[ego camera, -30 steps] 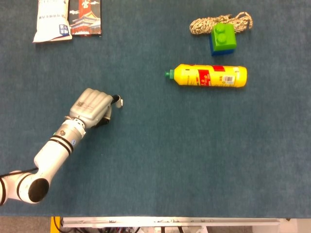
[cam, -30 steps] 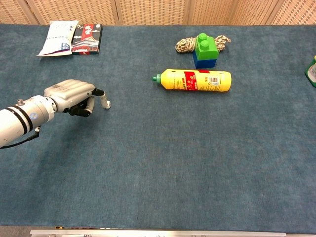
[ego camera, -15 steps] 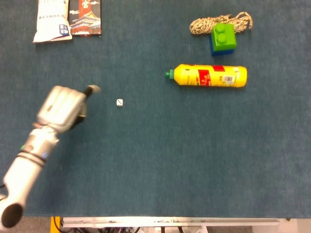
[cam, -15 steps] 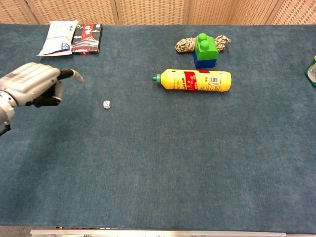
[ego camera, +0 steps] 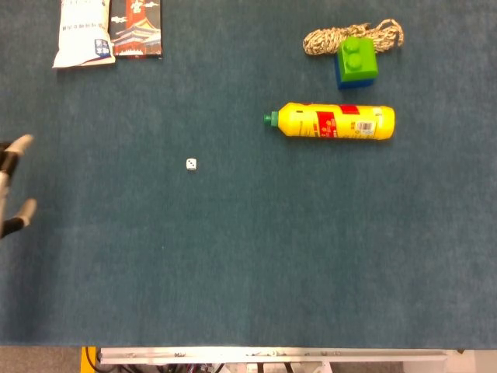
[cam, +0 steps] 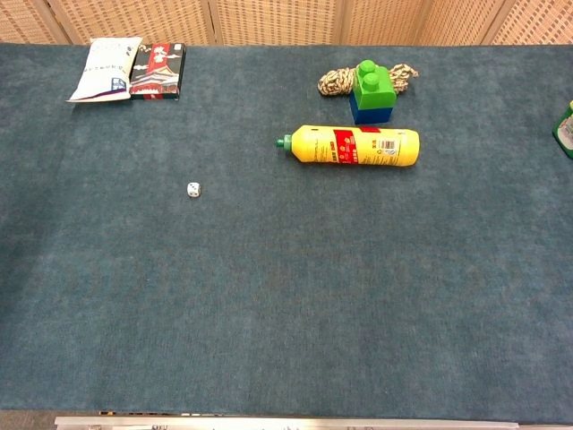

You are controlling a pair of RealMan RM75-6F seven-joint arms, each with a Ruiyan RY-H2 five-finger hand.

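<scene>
Head view: left hand (ego camera: pixel 12 186) at frame edge, fingers apart, empty; die (ego camera: pixel 191 164) w/o long axis.

No word, brand or number can be made out for certain anywhere. The yellow bottle (ego camera: pixel 334 122) carries a red label and a white panel of fine print with what looks like a barcode, all too small to read. The white packet (ego camera: pixel 80 31) has dark print near its top and a blue patch with white marks lower down, blurred. The dark packet (ego camera: pixel 137 27) beside it shows a red and white picture and a few pale characters near its top, unreadable. The die (ego camera: pixel 191 164) shows dark pips, too small to count
</scene>
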